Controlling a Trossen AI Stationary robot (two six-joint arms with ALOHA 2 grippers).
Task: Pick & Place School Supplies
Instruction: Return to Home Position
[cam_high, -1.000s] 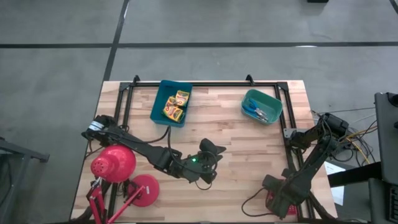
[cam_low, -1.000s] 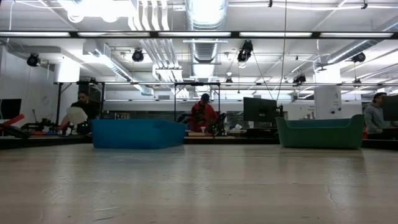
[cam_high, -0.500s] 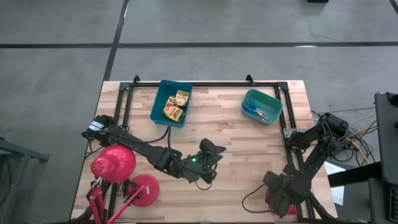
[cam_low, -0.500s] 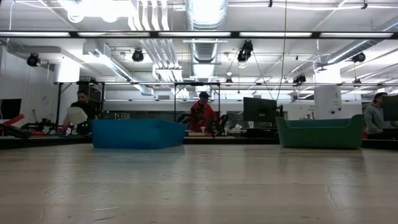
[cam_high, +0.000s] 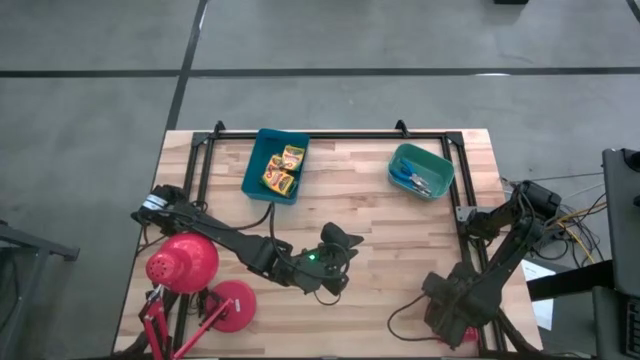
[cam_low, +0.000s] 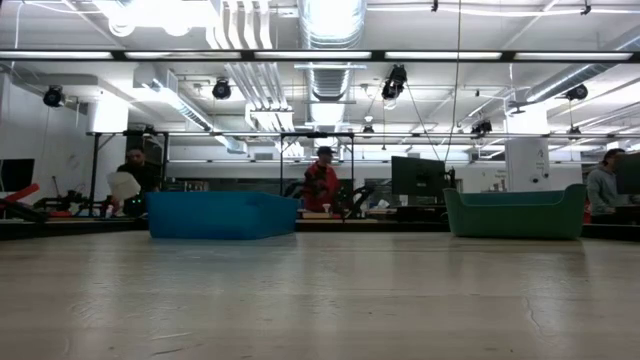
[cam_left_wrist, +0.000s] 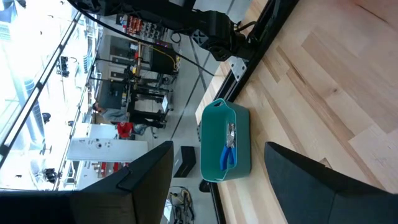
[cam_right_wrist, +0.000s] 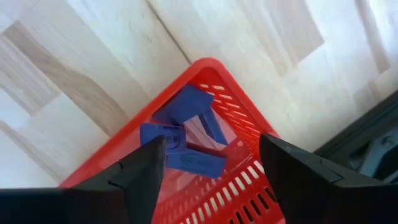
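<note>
School supplies (cam_high: 283, 168), high view: crayon boxes (cam_high: 279, 181) are held in the blue tray (cam_high: 254, 172) and pliers (cam_high: 412, 181) in the teal tray (cam_high: 438, 162); the left gripper (cam_high: 340, 238) is parked mid-table, the right gripper (cam_high: 446, 314) at the near right corner. Left wrist view: its fingers (cam_left_wrist: 143, 180) are seen parted, empty. Right wrist view: blue erasers (cam_right_wrist: 183, 134) are shown in the red bin (cam_right_wrist: 242, 186) below parted, empty fingers (cam_right_wrist: 140, 177); the rim could be snagged and the bin tipped if the arm is swung away before being raised.

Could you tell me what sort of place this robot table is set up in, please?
Most likely a robotics lab in an open industrial hall: exposed ceiling ducts and strip lights run overhead, people work at benches with monitors behind the table, and the floor around it is bare concrete.
</note>
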